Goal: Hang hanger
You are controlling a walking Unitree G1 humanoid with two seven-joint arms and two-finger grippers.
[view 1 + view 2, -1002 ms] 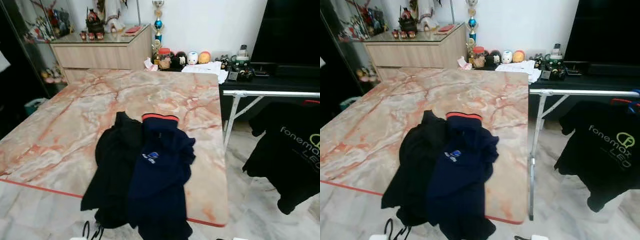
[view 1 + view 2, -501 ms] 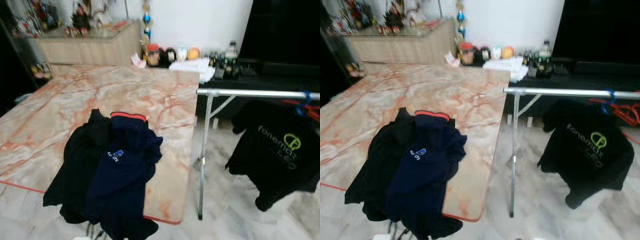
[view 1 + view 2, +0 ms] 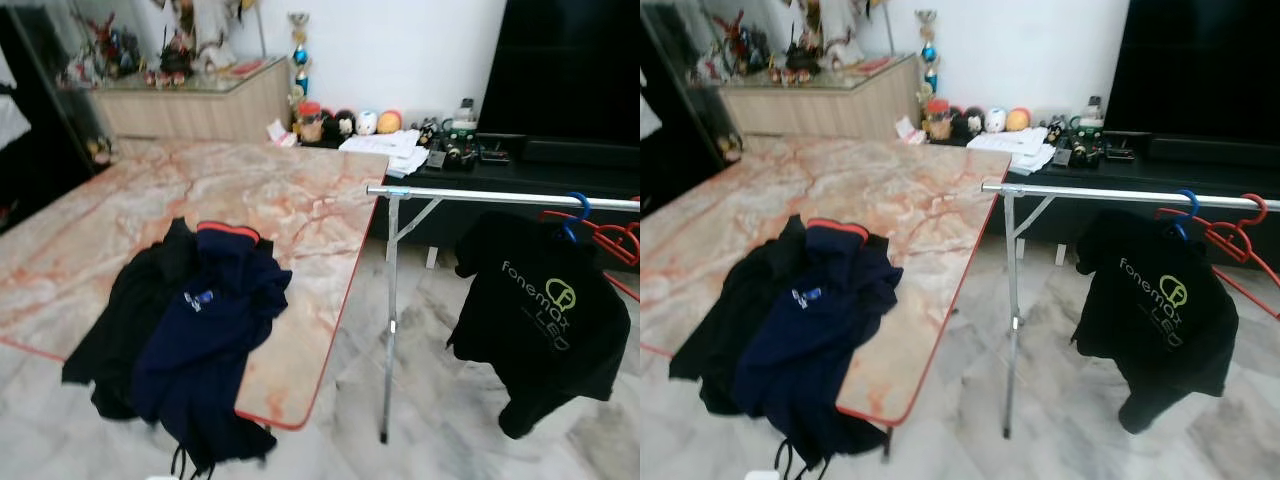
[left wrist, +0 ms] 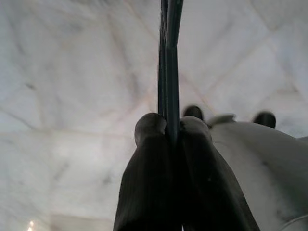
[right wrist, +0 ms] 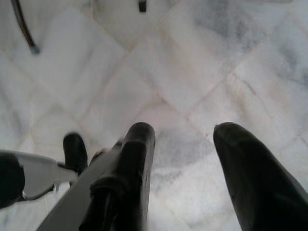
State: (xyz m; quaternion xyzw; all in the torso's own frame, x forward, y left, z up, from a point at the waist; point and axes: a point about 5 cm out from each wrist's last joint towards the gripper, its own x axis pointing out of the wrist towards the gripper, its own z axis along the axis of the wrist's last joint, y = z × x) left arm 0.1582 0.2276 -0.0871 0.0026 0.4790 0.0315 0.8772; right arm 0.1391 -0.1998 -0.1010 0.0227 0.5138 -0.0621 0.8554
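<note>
In the left wrist view my left gripper [image 4: 167, 127] is shut on a thin dark hanger [image 4: 166, 57], which runs straight out from between the fingers over the pale marble floor. My arm's black cable [image 3: 185, 462] peeks in at the bottom edge of the left eye view, below the table. My right gripper [image 5: 185, 132] is open with nothing between its fingers, pointing at the floor. A silver clothes rail [image 3: 500, 196] stands to the right of the table. On it hang a black printed T-shirt [image 3: 545, 310] on a blue hanger [image 3: 575, 210] and red hangers [image 3: 610, 235].
A marble-topped table [image 3: 300, 210] lies ahead on the left, with a navy shirt [image 3: 205, 340] and a black garment [image 3: 125, 320] draped over its near edge. A sideboard [image 3: 200, 105] and a low black shelf [image 3: 520, 165] with small items line the back wall.
The camera has swung to the right, so the table has slid left and the rail with the black T-shirt has come further into the picture. The clothes have not moved.
</note>
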